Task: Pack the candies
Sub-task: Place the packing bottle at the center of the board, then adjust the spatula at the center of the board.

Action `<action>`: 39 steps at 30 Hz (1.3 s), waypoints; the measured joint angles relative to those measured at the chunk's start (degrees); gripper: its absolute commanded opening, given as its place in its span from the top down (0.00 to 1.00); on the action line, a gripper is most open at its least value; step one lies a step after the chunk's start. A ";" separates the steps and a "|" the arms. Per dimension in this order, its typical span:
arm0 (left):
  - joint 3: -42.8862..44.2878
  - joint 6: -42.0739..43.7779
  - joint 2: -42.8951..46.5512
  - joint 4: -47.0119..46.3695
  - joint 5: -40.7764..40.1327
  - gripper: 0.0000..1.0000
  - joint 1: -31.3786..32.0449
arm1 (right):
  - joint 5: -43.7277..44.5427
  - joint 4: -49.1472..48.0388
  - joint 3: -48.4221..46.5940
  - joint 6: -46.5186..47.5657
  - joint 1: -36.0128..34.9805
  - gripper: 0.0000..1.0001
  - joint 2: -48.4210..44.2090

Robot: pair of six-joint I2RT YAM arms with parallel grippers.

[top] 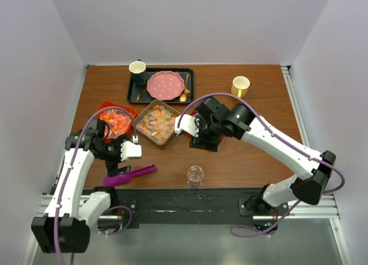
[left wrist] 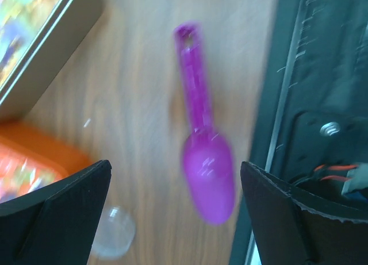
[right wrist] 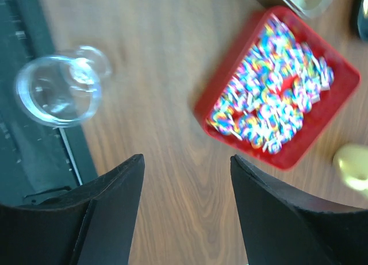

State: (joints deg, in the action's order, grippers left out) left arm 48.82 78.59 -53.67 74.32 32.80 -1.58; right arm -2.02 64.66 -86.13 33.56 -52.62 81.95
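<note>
The left end effector (left wrist: 175, 173) gapes wide and empty near the purple scoop (left wrist: 206, 161). Orange wrapped candies (top: 115, 121) lie at its 11 o'clock and pastel gummies (top: 156, 123) at 1 o'clock. The right end effector (right wrist: 187, 161) is parted and empty, with swirled candies (right wrist: 270, 98) at its 2 o'clock.

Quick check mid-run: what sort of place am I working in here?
Probably a lab robot test cell, not a shop: bare white walls box in a wooden table, a metal mounting rail edges it, and candies are laid out as props.
</note>
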 measured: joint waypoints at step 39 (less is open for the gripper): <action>-17.70 -31.76 -11.98 -34.07 -14.53 0.60 25.79 | 4.37 -3.96 -1.60 -2.71 5.46 0.34 2.69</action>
State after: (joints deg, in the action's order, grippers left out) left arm 31.11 46.83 -65.65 40.25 18.26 24.21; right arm 2.35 60.71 -87.72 30.85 -47.16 84.64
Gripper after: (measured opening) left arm 0.467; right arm 0.662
